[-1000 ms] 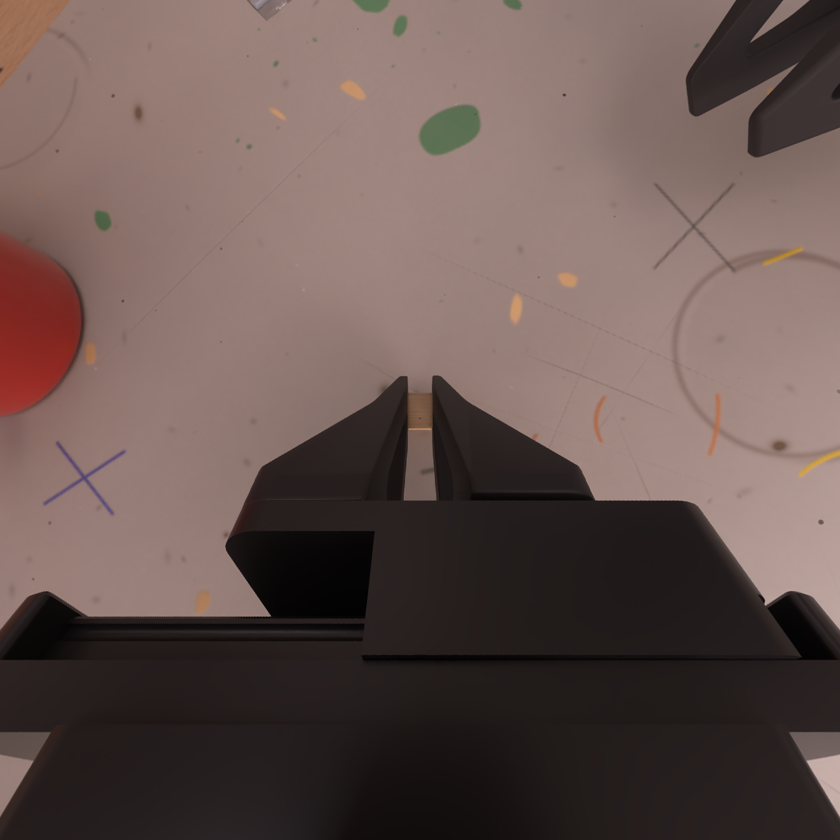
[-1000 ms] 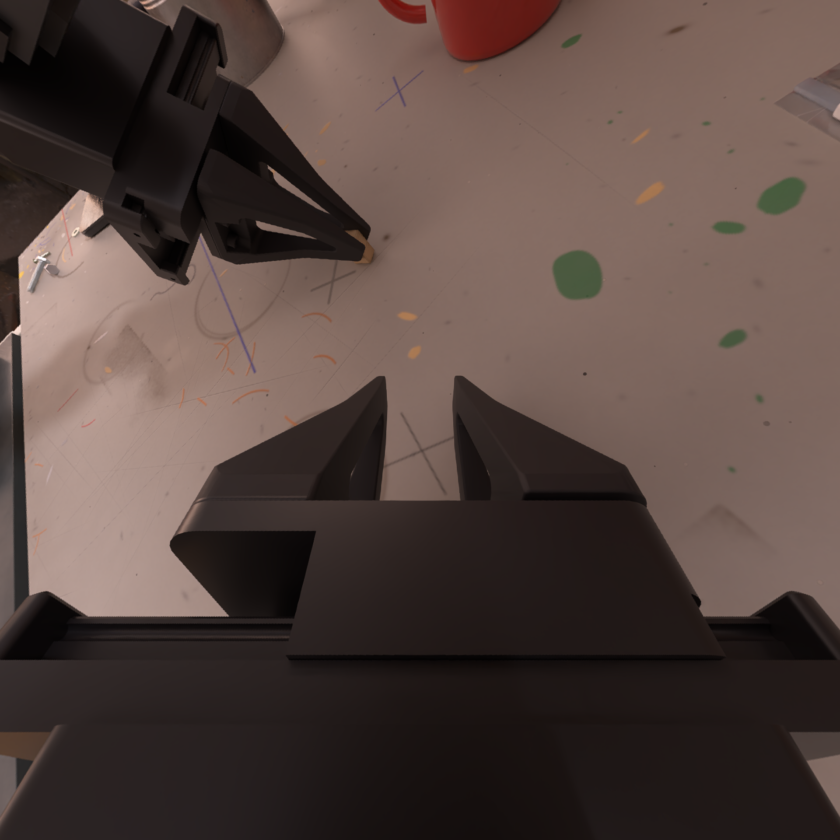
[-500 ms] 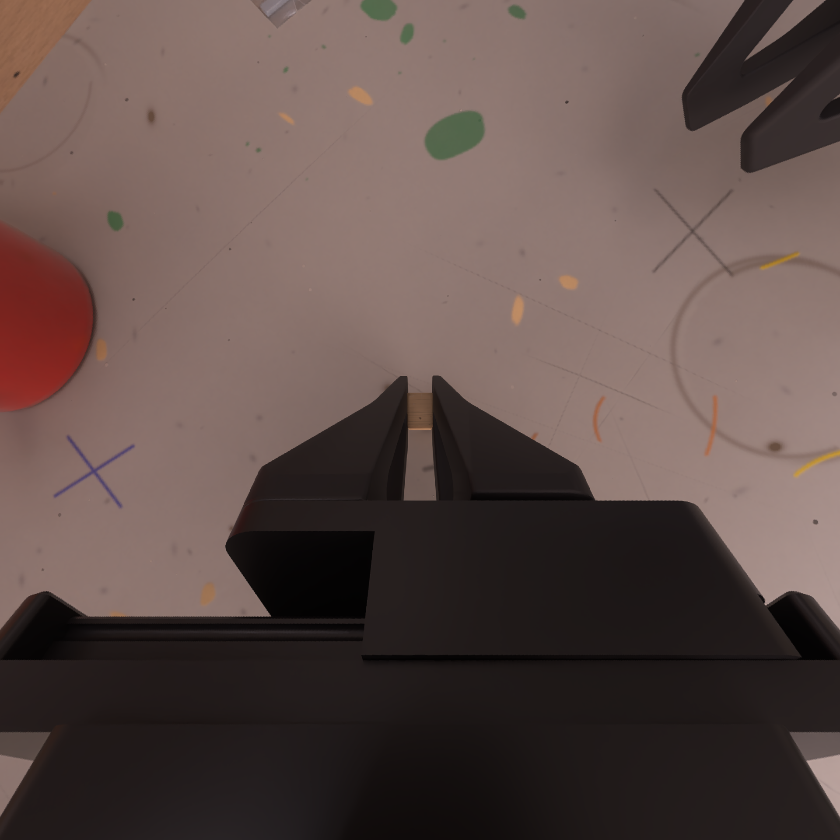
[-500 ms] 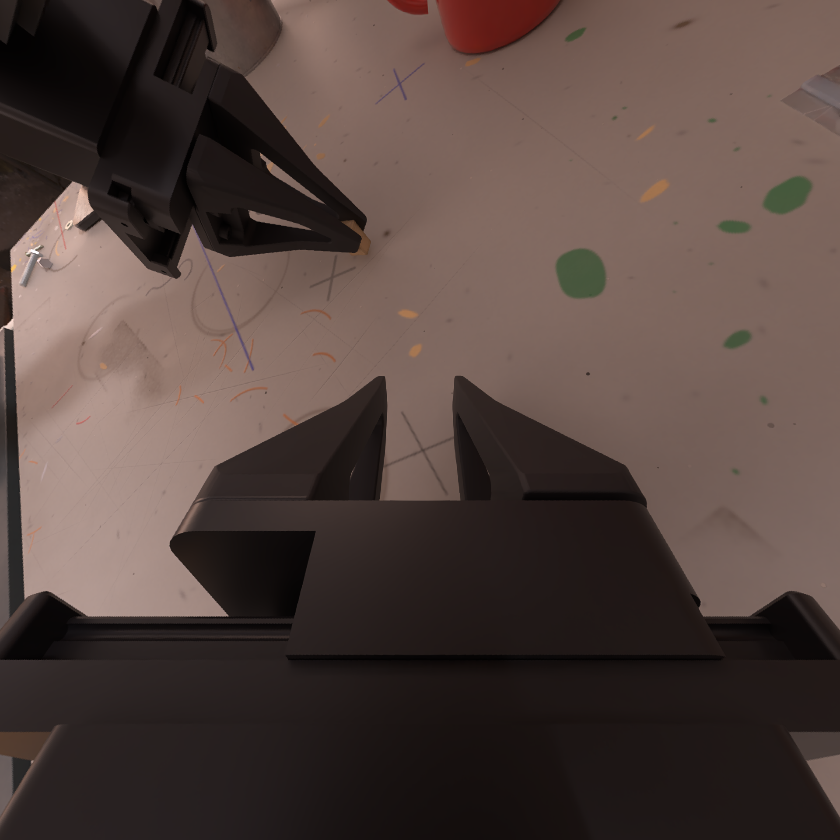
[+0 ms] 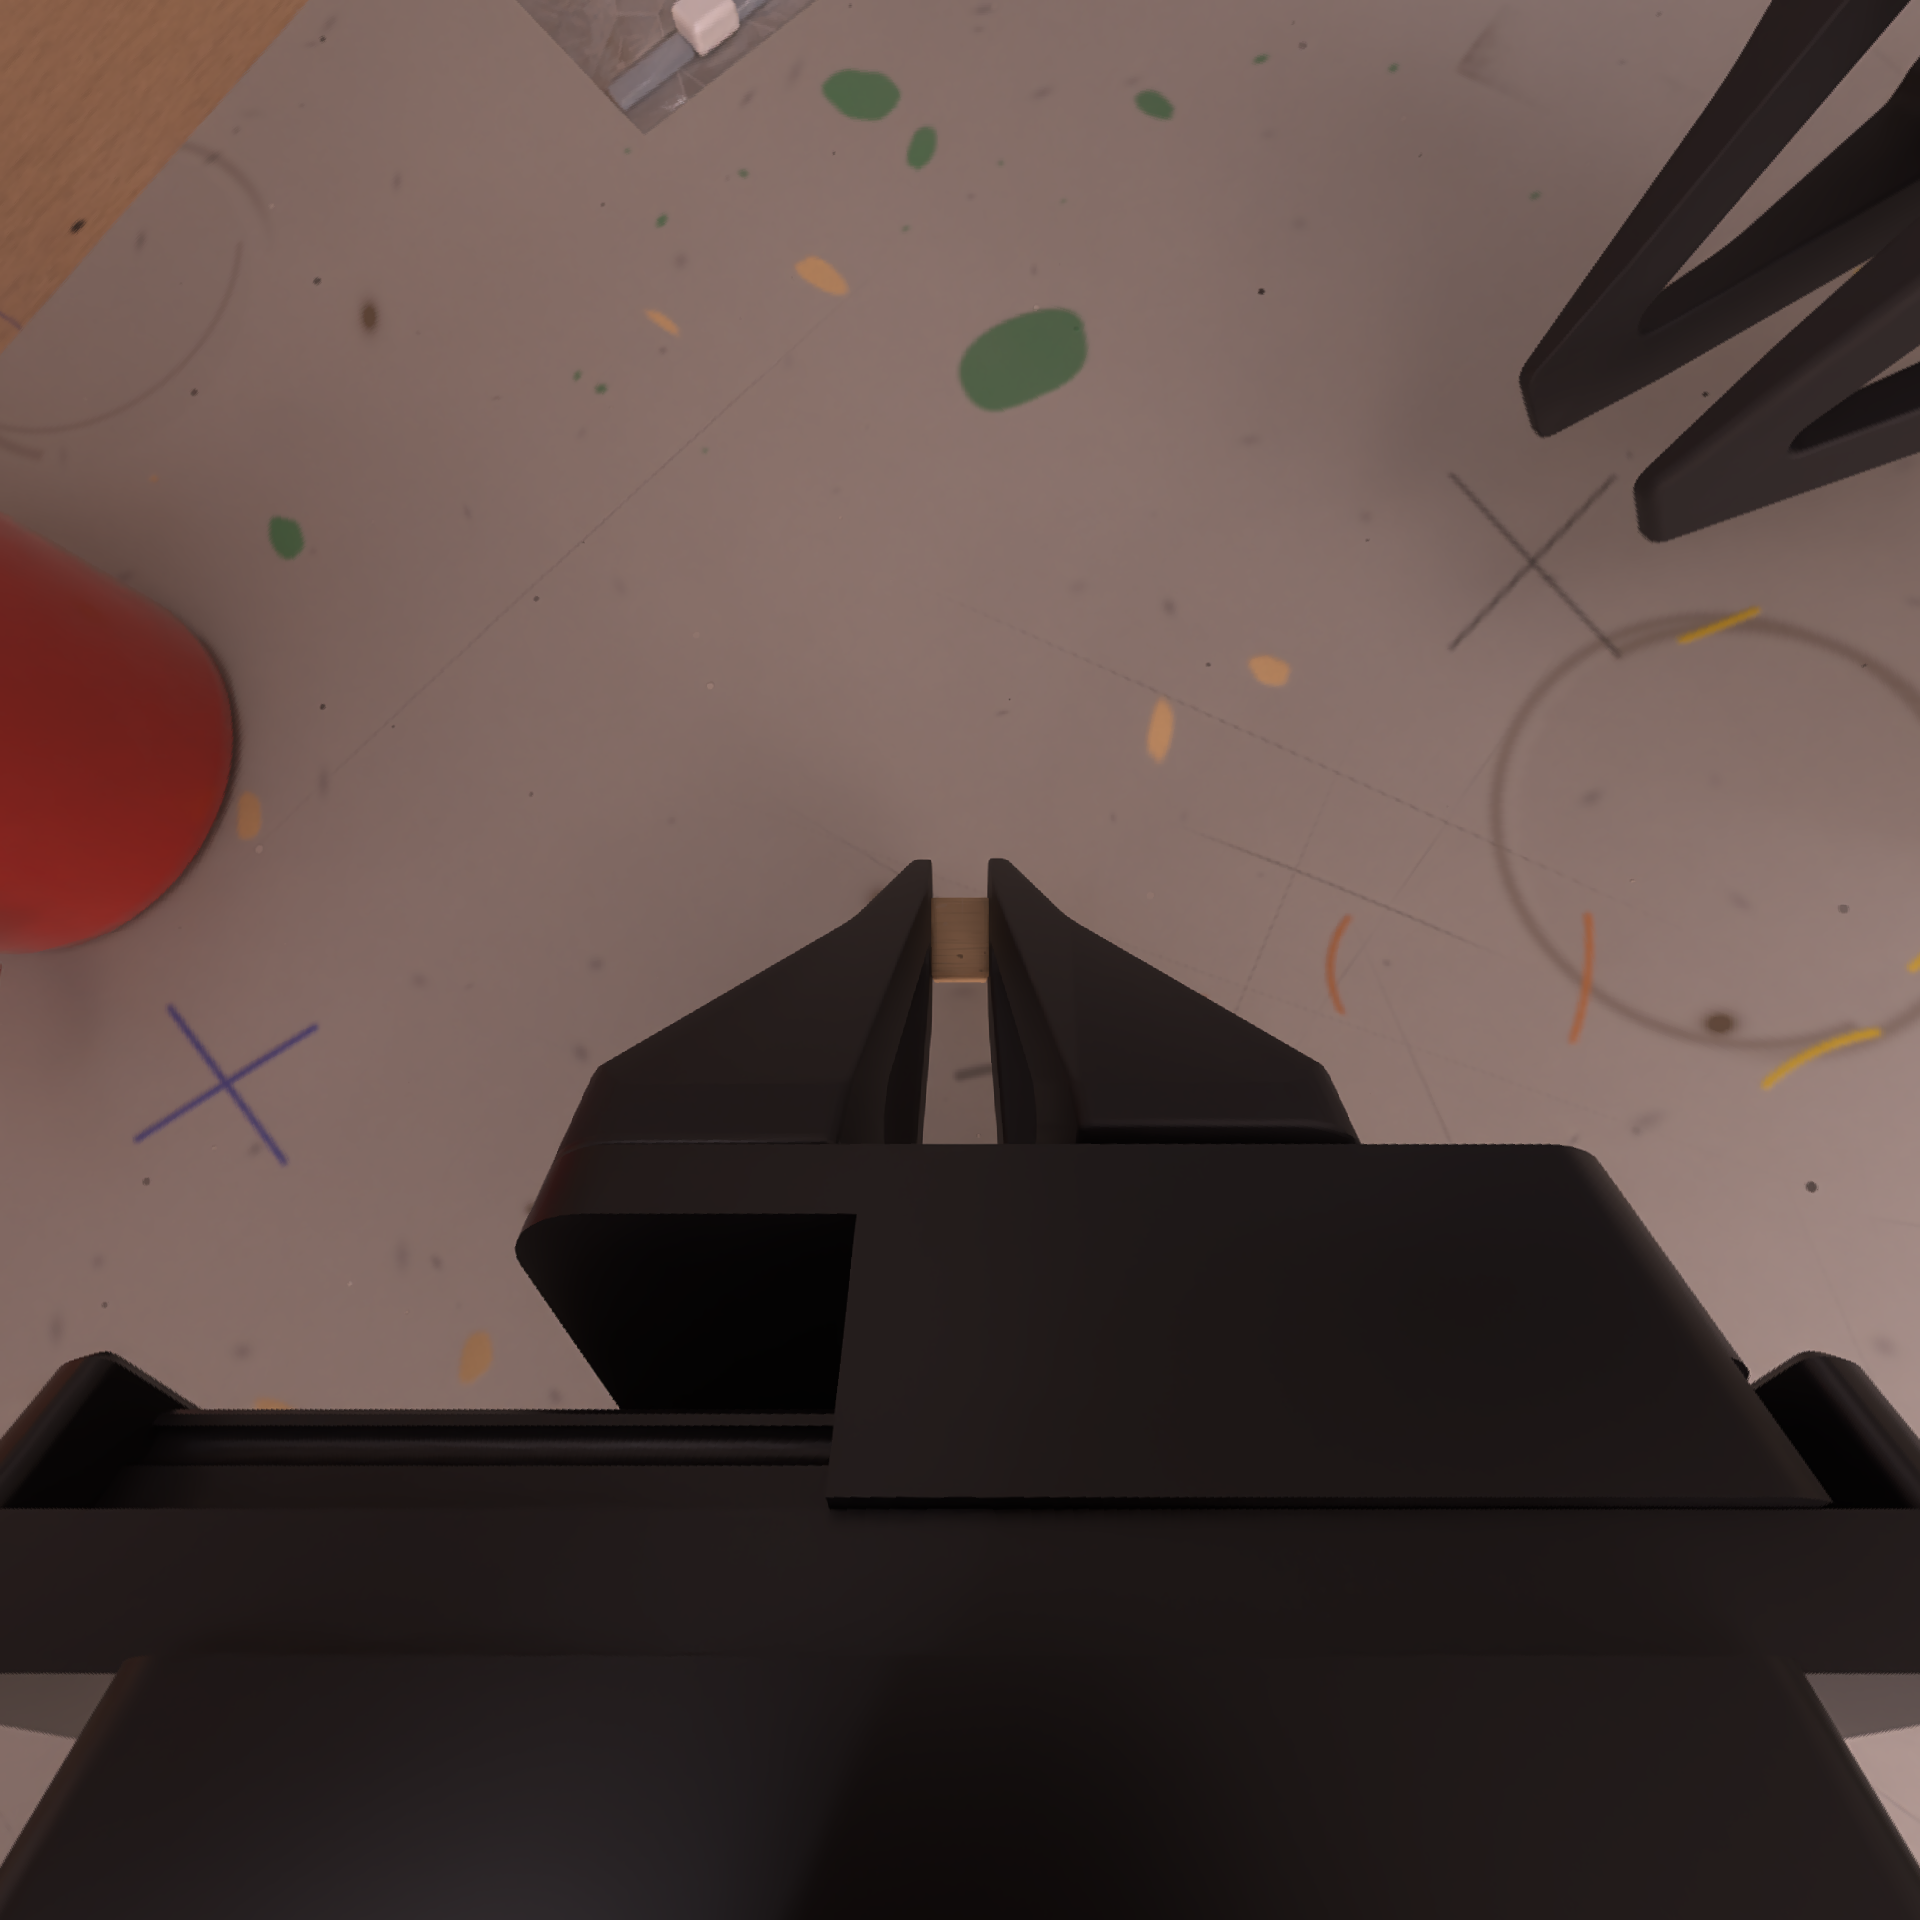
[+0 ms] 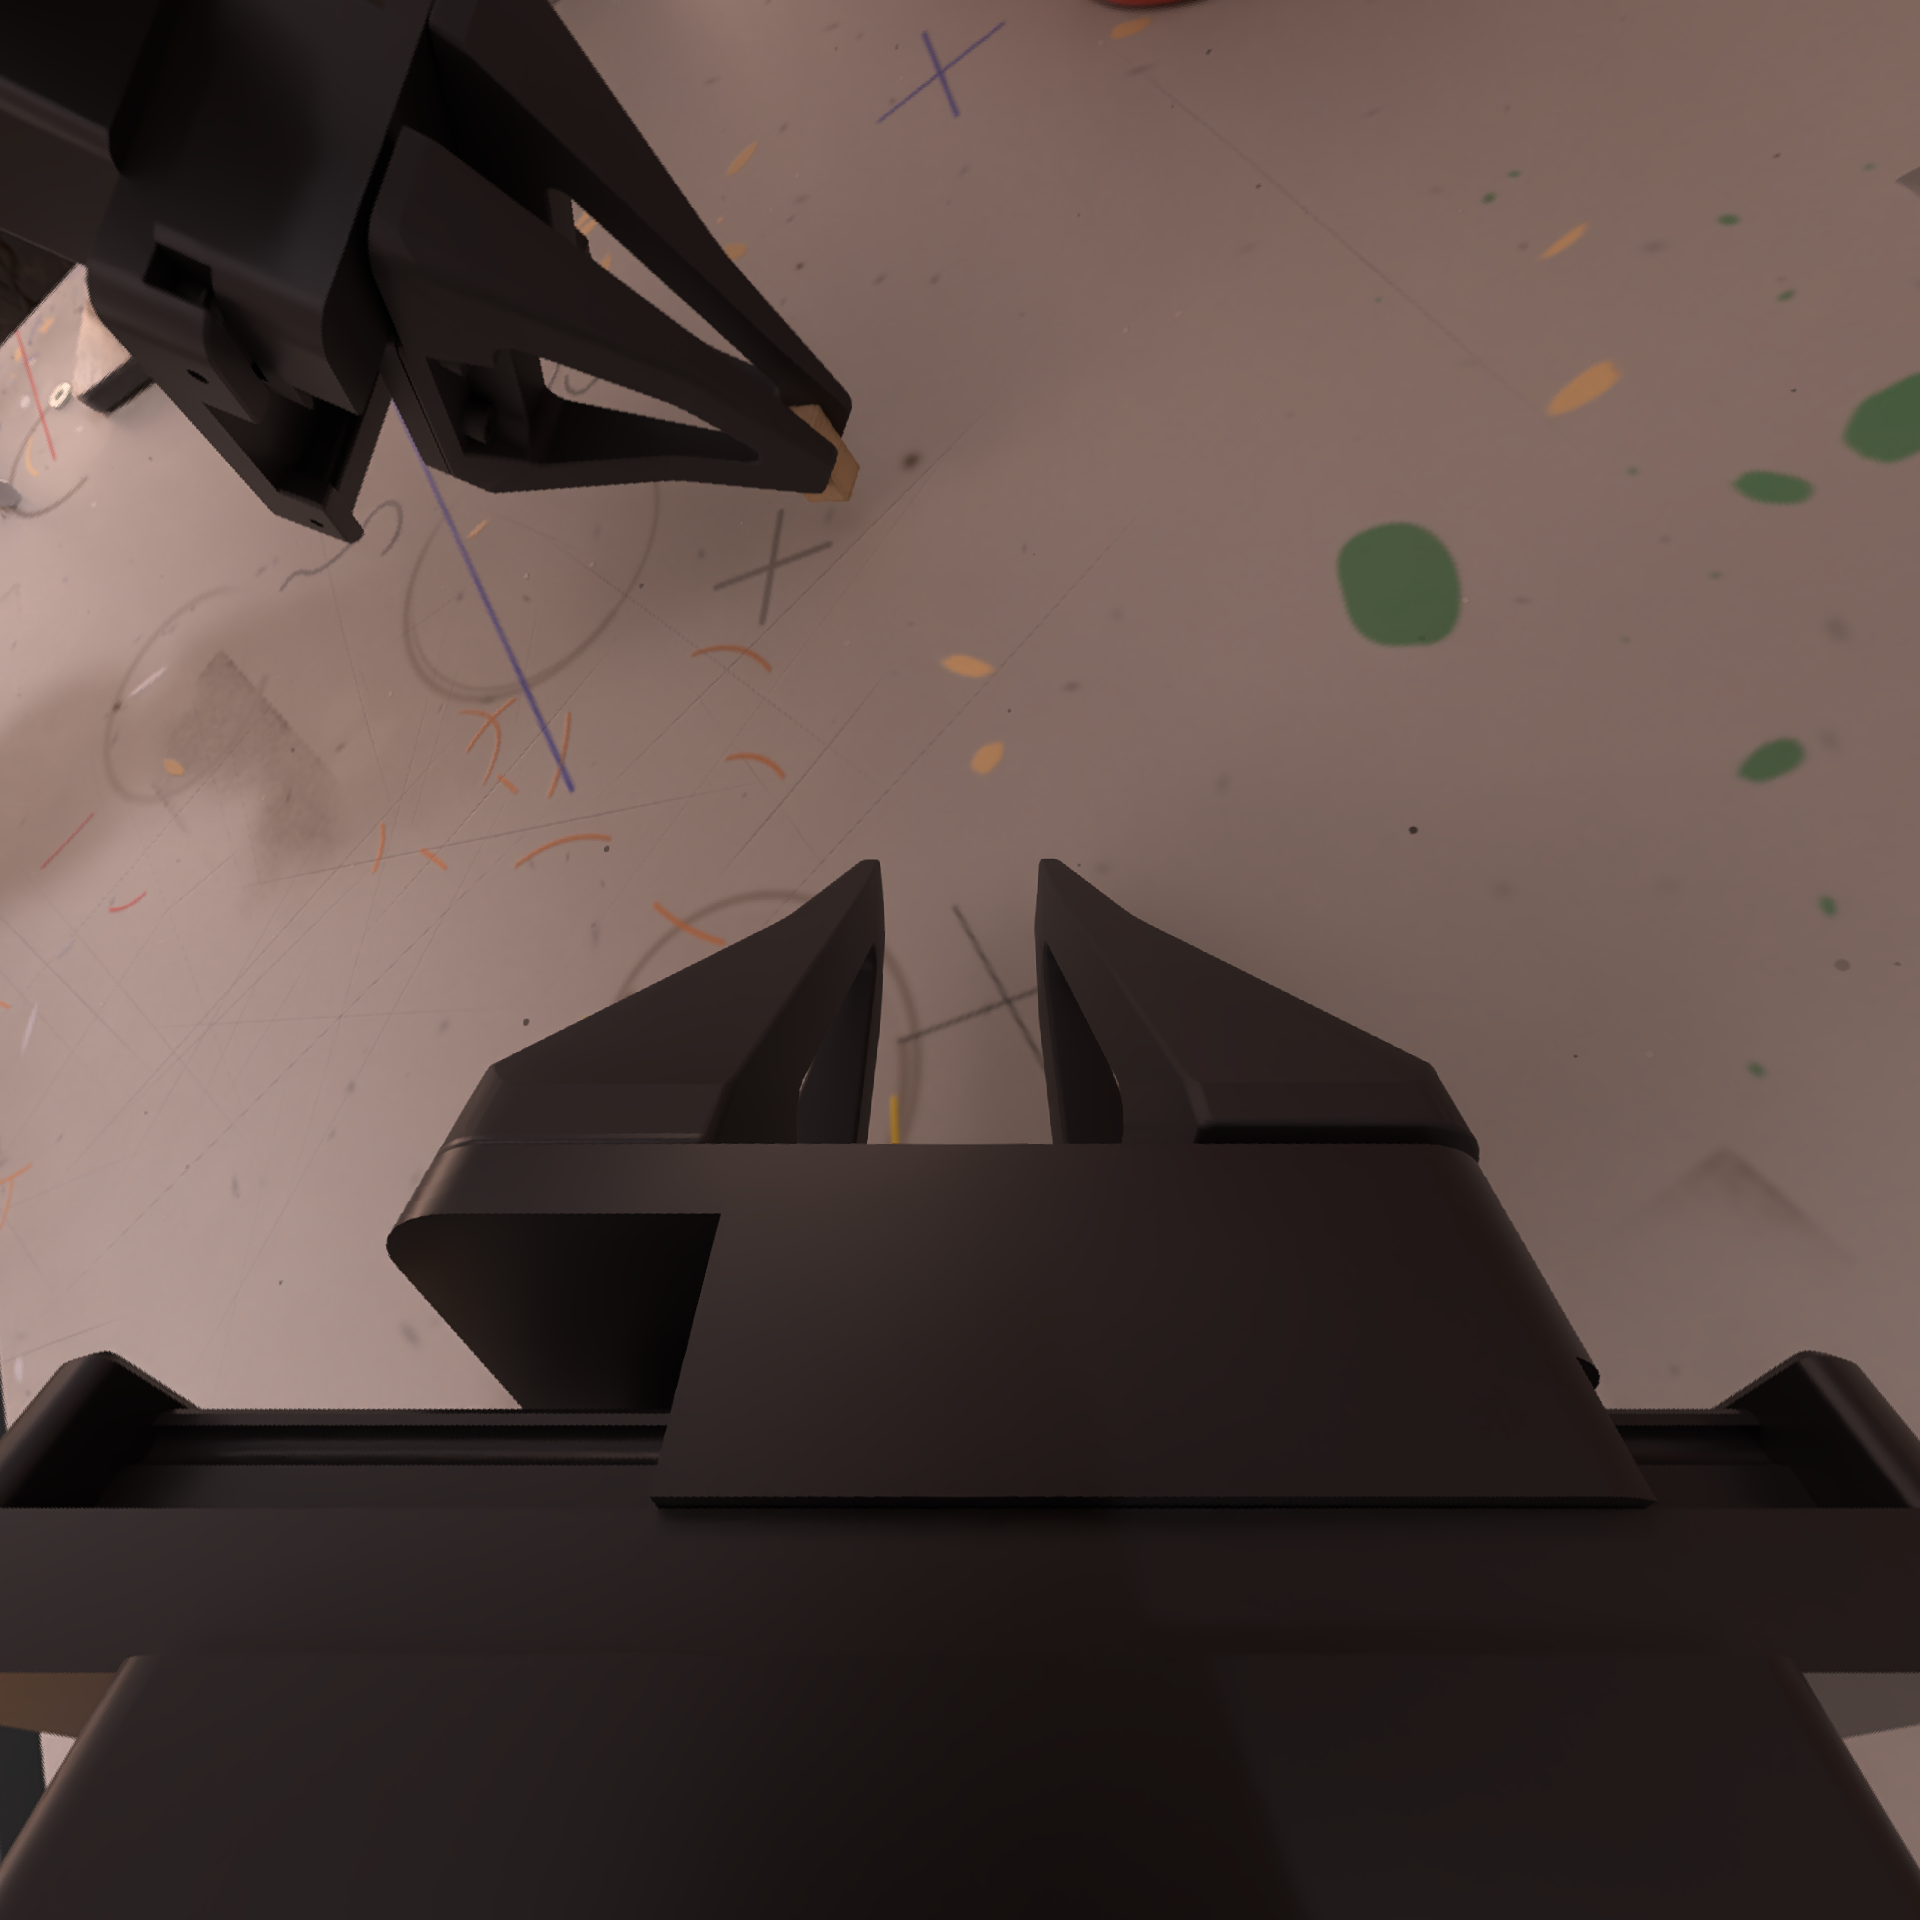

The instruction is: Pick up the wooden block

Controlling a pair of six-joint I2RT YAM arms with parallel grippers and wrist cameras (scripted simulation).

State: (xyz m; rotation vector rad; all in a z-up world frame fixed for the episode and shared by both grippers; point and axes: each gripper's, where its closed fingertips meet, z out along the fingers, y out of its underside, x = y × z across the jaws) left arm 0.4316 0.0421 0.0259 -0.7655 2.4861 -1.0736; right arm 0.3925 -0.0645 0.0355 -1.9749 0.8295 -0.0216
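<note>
A small pale wooden block (image 5: 958, 938) sits clamped between the fingertips of my left gripper (image 5: 959, 883), held above the paint-spattered table. The block also shows in the right wrist view (image 6: 837, 473) at the tip of the left gripper (image 6: 821, 436), off the surface. My right gripper (image 6: 958, 883) is open and empty, hovering over a pencilled cross on the table. Its fingers (image 5: 1683, 301) show at the top right of the left wrist view.
A red mug (image 5: 94, 748) stands at the left in the left wrist view. A clear plastic bag with a small white piece (image 5: 675, 42) lies at the far edge. A wooden strip (image 5: 83, 125) runs along the top left corner.
My left gripper has risen with the block held in it; the table looks farther away and more of its far edge shows. The right gripper's view has shifted slightly; its jaws are unchanged.
</note>
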